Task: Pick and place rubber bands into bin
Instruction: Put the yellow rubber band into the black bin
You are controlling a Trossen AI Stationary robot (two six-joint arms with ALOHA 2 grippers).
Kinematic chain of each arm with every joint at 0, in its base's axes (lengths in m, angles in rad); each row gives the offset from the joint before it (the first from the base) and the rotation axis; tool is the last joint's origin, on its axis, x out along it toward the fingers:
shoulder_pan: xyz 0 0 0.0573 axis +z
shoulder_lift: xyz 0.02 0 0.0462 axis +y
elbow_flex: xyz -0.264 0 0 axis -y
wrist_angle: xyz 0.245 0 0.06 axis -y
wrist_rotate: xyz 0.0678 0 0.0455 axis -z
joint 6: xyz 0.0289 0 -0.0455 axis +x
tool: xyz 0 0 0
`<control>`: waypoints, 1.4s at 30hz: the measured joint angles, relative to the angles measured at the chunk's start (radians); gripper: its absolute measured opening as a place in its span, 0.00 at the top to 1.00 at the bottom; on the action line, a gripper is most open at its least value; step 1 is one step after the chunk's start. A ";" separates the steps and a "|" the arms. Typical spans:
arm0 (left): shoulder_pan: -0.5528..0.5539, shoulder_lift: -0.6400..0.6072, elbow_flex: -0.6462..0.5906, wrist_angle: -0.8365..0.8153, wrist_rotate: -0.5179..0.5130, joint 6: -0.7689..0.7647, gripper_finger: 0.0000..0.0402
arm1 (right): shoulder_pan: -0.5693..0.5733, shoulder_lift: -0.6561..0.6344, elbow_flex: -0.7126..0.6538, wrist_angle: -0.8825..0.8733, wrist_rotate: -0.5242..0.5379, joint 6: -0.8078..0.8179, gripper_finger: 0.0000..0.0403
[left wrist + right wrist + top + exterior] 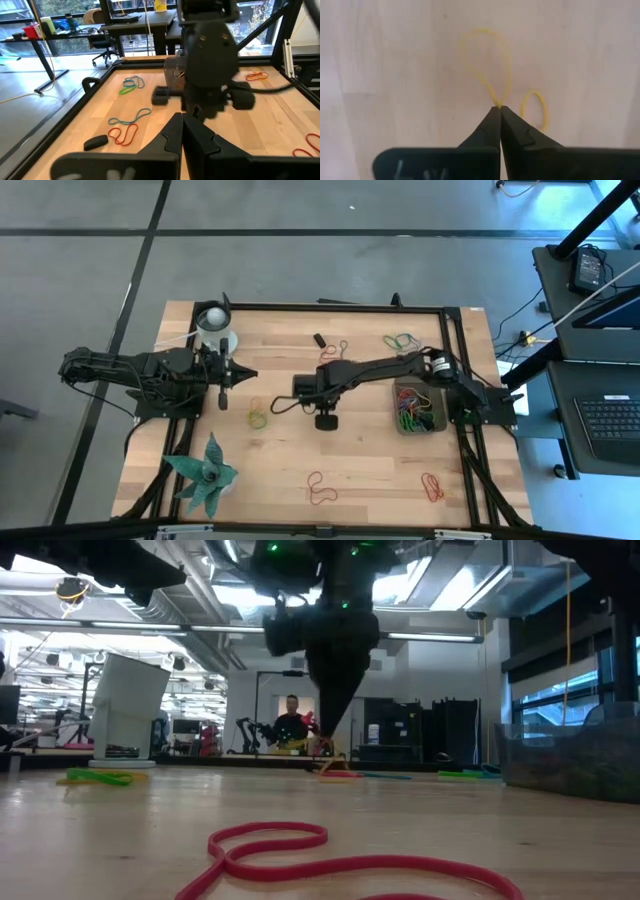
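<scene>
Nipped at the tips of the right gripper (499,107), whose jaws are together on it, the yellow rubber band (487,60) lies mid-worktop (lift straight, slowly) well short of the bin (417,410).

No text, label, brand, number or sign can be read anywhere in these views; pale scrawled marks show on the dark wrist mount (437,167) at 6 o'clock in both wrist views, but they are illegible.
</scene>
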 joint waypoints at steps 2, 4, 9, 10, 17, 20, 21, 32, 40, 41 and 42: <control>0.000 0.000 0.000 0.000 0.000 0.000 0.99 | -0.011 -0.032 -0.014 -0.004 0.002 0.002 1.00; 0.000 0.000 0.000 0.000 0.000 0.000 0.99 | -0.023 -0.083 -0.056 0.006 0.004 0.010 1.00; 0.000 0.000 0.000 0.000 0.000 0.000 0.99 | -0.043 -0.260 -0.255 0.052 0.010 0.061 1.00; 0.000 0.000 0.000 0.000 0.000 0.000 0.99 | -0.045 -0.310 -0.297 0.064 0.017 0.080 1.00; 0.000 0.000 0.000 0.000 0.000 0.000 0.99 | -0.047 -0.690 -0.563 0.080 0.058 0.253 1.00; 0.000 0.000 0.000 0.000 0.000 0.000 0.99 | -0.046 -0.844 -0.656 0.050 0.112 0.370 1.00; 0.000 0.000 0.000 0.000 0.000 0.000 0.99 | -0.046 -0.892 -0.685 0.031 0.131 0.411 1.00; 0.000 0.000 0.000 0.000 0.000 0.000 0.99 | -0.047 -1.224 -0.973 -0.111 0.144 0.799 1.00; 0.000 0.000 0.000 0.000 0.000 0.000 0.99 | -0.034 -1.233 -1.208 -0.003 0.022 0.887 1.00; 0.000 0.000 0.000 0.000 0.000 0.000 0.99 | -0.034 -1.233 -1.228 0.005 0.022 0.908 0.99; 0.000 0.000 0.000 0.000 0.000 0.000 0.99 | -0.034 -1.233 -1.243 0.007 0.022 0.928 0.98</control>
